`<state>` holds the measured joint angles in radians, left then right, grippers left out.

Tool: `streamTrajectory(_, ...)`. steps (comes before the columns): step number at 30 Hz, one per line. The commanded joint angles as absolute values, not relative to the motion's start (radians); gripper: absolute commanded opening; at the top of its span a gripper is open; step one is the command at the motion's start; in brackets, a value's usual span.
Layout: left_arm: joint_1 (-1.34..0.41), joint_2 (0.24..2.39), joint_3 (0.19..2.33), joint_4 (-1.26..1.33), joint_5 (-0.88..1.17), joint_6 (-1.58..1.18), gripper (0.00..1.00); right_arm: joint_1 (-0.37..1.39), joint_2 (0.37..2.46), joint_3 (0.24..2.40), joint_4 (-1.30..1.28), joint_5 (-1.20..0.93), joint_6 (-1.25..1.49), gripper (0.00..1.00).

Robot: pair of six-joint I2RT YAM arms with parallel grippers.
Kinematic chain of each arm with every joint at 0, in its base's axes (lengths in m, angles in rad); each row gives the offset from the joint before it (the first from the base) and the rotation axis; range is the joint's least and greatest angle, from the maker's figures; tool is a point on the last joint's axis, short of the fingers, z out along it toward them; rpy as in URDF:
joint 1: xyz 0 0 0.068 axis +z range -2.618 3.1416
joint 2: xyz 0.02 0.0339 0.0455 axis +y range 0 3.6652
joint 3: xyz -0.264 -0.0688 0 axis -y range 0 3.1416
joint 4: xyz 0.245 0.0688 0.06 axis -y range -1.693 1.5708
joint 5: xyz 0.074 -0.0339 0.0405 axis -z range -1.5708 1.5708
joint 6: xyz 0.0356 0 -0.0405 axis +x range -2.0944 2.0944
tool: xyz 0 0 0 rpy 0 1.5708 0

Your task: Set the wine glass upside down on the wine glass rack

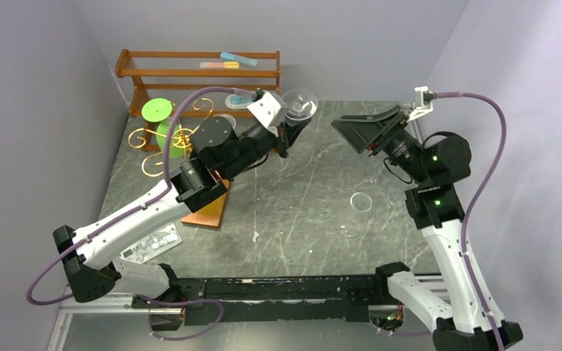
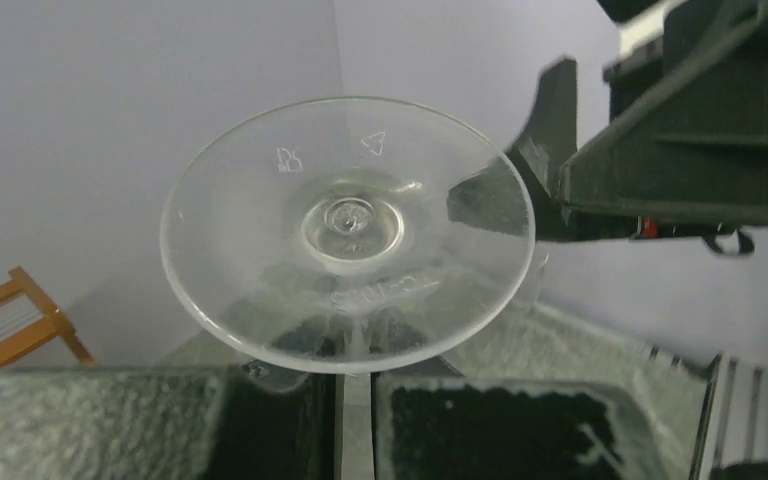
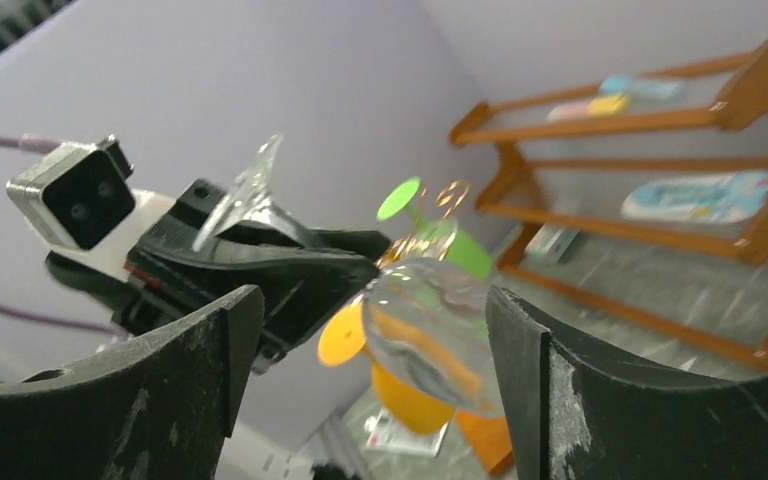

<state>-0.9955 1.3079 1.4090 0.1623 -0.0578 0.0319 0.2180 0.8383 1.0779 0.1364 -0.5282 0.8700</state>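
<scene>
My left gripper is shut on the stem of a clear wine glass and holds it tilted above the back middle of the table. In the left wrist view the glass's round foot faces the camera, above my closed left gripper. My right gripper is open and empty, just right of the glass. In the right wrist view the glass bowl shows ahead between the open fingers, untouched. The gold wire wine glass rack stands at the left on its copper-brown base, partly hidden by my left arm.
A green plastic glass and an orange one hang on the rack. A brown wooden shelf unit stands at the back left. A clear round disc lies on the table at the right. A printed card lies front left.
</scene>
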Motion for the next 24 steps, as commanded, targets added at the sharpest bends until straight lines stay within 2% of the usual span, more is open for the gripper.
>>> streamTrajectory(1,-0.995,1.309,1.432,0.06,0.016,0.181,0.05,0.218,0.878,1.104,0.166,-0.799,0.978,0.85)
streamTrajectory(7,-0.996,1.323,1.415,0.034,0.057,0.246,0.05,0.219,0.875,1.134,0.126,-0.823,1.036,0.82)
streamTrajectory(12,-0.996,1.315,1.363,0.07,0.136,0.292,0.05,0.218,0.892,1.138,0.041,-0.757,1.057,0.66)
streamTrajectory(24,-0.997,1.312,1.312,0.107,0.227,0.339,0.05,0.218,0.943,1.121,0.022,-0.824,1.096,0.39)
